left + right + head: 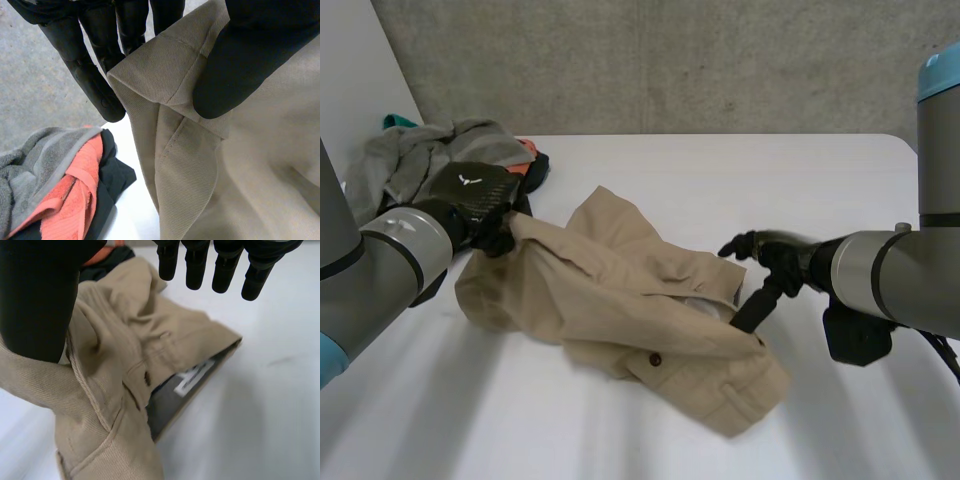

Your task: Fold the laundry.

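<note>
Evidently at the spreading-out stage: beige trousers (pixel 620 290) crumpled on the table (pixel 740 170), waistband end under the right hand (pixel 775 262), thumb down on the cloth, fingers (pixel 195 270) straight and clear of it; far hem pinched between thumb and fingers of the left hand (pixel 480 200). Next, probably, needs a real hold by the right hand and a pull apart to flatten before folding. From the right wrist, a pale label (pixel 192 380) inside the open waistband, barely readable from overhead; from the left wrist, the doubled hem and, beyond the fingertips, a pile (pixel 55 190) of grey, coral and black laundry.

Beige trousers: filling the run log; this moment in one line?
left hand: pinches edge of beige trousers | right hand: open, thumb against cloth | fold: not begun
</note>
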Available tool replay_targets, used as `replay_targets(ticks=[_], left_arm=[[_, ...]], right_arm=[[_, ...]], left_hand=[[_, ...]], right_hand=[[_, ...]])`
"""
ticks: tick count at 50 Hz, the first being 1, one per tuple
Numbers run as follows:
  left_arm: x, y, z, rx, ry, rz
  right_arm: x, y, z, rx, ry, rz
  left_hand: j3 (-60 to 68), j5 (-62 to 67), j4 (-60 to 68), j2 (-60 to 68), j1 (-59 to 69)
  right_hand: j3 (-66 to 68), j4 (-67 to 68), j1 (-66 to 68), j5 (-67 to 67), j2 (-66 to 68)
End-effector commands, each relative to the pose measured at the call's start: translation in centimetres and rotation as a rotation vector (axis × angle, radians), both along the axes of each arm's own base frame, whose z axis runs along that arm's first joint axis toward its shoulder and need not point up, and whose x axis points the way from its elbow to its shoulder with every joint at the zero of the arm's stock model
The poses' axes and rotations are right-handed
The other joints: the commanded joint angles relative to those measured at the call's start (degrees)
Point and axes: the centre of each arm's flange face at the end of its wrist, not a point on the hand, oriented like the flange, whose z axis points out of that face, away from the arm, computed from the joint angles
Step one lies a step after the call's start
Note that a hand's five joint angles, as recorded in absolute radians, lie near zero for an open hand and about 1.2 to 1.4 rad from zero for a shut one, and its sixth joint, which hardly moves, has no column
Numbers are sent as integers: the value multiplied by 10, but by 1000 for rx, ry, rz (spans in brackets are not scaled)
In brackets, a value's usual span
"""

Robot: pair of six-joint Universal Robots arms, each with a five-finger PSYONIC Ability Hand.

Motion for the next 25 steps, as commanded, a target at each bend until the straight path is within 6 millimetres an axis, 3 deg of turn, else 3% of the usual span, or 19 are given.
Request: replay_targets(ticks=[1,5,10,15,19,25], left_arm=[[-1,-5,-10,20,-22,-5],[-2,-9,-15,25,-37,-6],[-5,-11,-14,16,-45,-18],[-10,-10,-7,-8,-36,-31],[-14,-11,-1,-28,-27,-37],[-16,-17,4,-46,-23,-30]], right_arm=[[-3,4,-12,86,44,85],[-8,-3,-6,73,46,83],[-28,-33,33,-71,-12,-22],[-44,-43,66,-159,-94,-119],[-47,-36,76,-177,-112,-135],[-48,-27,67,-156,-76,-102]], left_hand=[[121,139,116,115,133],[121,139,116,115,133],[121,139,116,115,133],[121,139,116,115,133],[121,139,116,115,133],[121,139,116,115,133]], right_hand=[[-19,-19,-27,-28,-17],[-19,-19,-27,-28,-17],[-19,-19,-27,-28,-17],[-19,-19,-27,-28,-17],[-19,-19,-27,-28,-17],[-19,-19,-27,-28,-17]])
